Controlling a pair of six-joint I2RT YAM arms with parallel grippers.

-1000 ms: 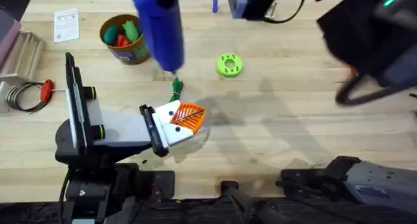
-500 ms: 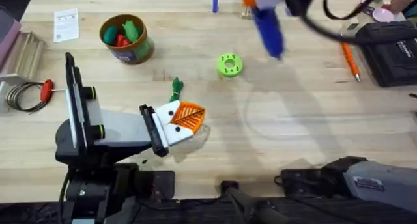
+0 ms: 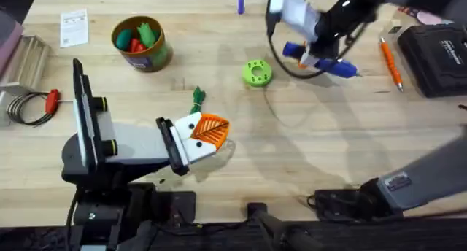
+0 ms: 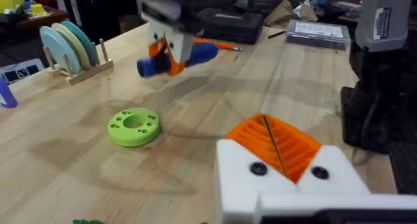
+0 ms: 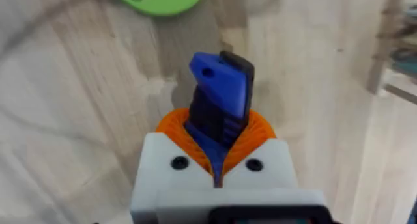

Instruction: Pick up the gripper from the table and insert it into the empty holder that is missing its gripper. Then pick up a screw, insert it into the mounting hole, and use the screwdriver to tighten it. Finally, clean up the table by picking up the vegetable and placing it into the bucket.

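Right gripper [image 5: 218,165] clamps the blue screwdriver [image 3: 321,55], far right of the disc [image 3: 256,72]. Left gripper [image 3: 208,132], closed and empty, sits near the vegetable [image 3: 198,99]; a tilted tool could slip.

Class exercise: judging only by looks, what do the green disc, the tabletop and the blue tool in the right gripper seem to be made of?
Green disc: probably matte plastic, one even lime colour, with holes.
Tabletop: pale wood, with visible grain and plank seams.
Blue tool: likely hard plastic, glossy, with a ribbed section; the right gripper is shut on it.
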